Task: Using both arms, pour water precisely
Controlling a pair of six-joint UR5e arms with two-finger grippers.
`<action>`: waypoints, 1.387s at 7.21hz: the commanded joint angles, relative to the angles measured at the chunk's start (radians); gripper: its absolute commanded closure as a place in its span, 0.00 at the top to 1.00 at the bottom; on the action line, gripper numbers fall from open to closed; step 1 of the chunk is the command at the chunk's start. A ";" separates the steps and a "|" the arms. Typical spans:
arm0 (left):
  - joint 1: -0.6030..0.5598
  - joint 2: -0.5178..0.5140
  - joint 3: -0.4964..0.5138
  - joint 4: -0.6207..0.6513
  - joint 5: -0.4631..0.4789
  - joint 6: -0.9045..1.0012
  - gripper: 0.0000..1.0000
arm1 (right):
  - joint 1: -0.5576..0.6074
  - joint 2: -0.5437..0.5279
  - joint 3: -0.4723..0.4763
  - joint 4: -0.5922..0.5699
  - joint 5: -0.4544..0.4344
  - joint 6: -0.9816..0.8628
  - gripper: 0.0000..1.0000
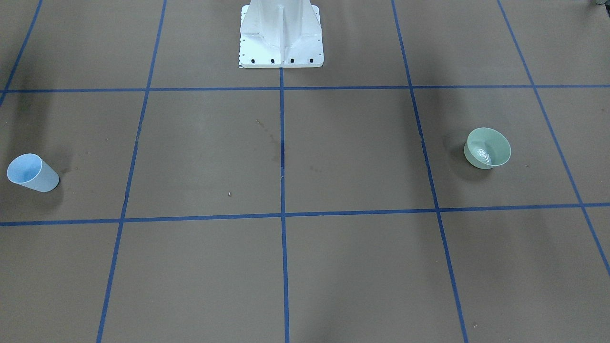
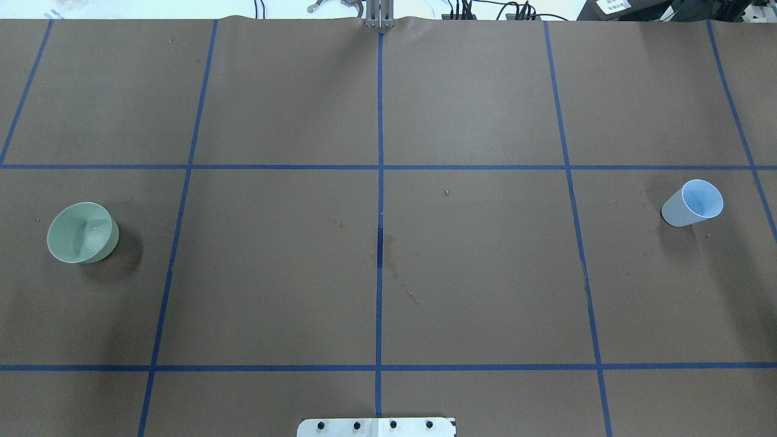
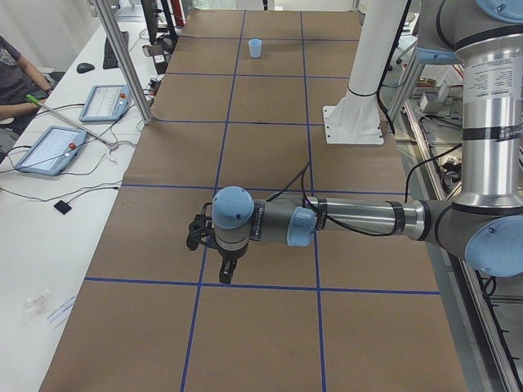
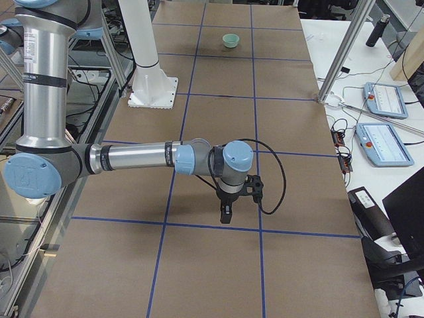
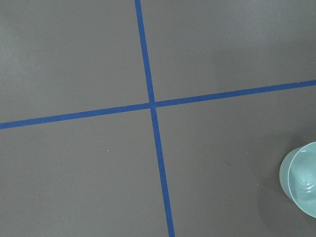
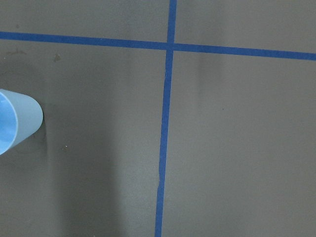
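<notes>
Water (image 1: 482, 153) sat in bowl (image 1: 495, 143) near left edge; cup (image 1: 32, 173) near right edge, ungrasped: pour either unstarted or finished. You could not tell left gripper (image 3: 225, 274) or right gripper (image 4: 226, 215) state.

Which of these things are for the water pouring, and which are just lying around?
For the pouring: pale green round bowl, the clear water glinting inside it, light blue plastic cup, grey left arm, grey right arm.

Just lying about: white metal pedestal base, blue tape grid lines, blue-edged control tablet on the side bench.
</notes>
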 commanded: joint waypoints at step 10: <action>0.513 -0.142 0.186 -0.335 0.037 -0.512 0.93 | -0.014 -0.009 -0.046 0.098 0.035 -0.003 1.00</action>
